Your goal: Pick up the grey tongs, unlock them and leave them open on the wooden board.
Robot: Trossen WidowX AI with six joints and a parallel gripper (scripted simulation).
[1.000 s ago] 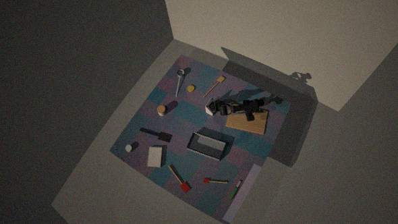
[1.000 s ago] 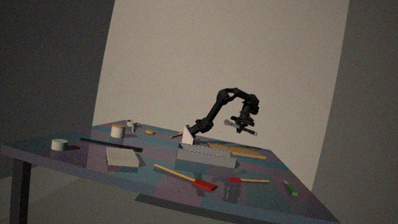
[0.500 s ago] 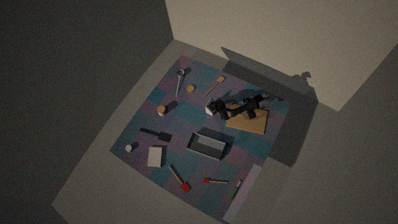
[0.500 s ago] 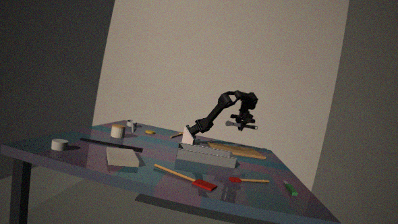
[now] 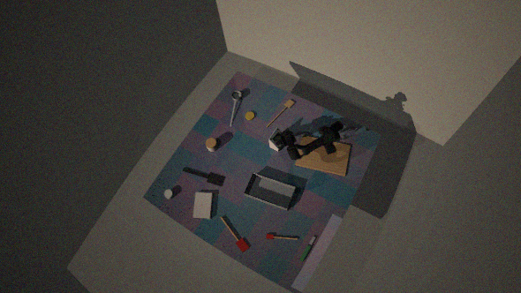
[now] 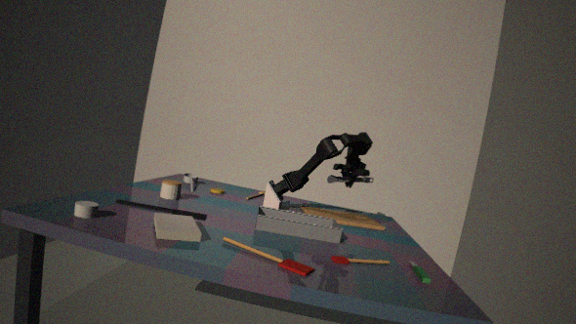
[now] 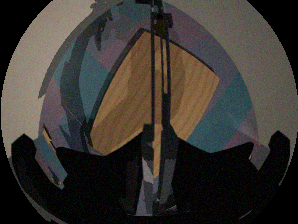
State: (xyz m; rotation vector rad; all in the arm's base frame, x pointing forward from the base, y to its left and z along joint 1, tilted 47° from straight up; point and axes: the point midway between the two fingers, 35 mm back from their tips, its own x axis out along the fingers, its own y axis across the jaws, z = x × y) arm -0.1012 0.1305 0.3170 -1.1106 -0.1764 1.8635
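Observation:
My gripper [image 6: 349, 182] [image 7: 154, 135] points down, high over the wooden board [image 5: 337, 168] [image 6: 343, 217] [image 7: 202, 82], and is shut on the grey tongs [image 6: 335, 180] [image 7: 153, 75]. In the exterior view the tongs are about level, with a broader end at left. In the wrist view their two arms run close together, nearly parallel, up to the hinge end, with a small dark yellowish part there. The tips are mostly hidden by the fingers, and the lock's state cannot be told. The roasting tin [image 5: 266, 201] [image 6: 298, 229] stands apart from the tongs, with nothing across it.
The white arm base [image 6: 271, 196] is left of the board. A red spatula [image 5: 242, 244] [image 6: 296, 266], a smaller red one [image 5: 270, 236] [image 6: 340, 260] and a green-handled tool [image 5: 306, 251] [image 6: 421, 273] lie toward the front. A pale block [image 5: 203, 205] [image 6: 178, 227] and a black spatula [image 5: 215, 178] are left of the tin.

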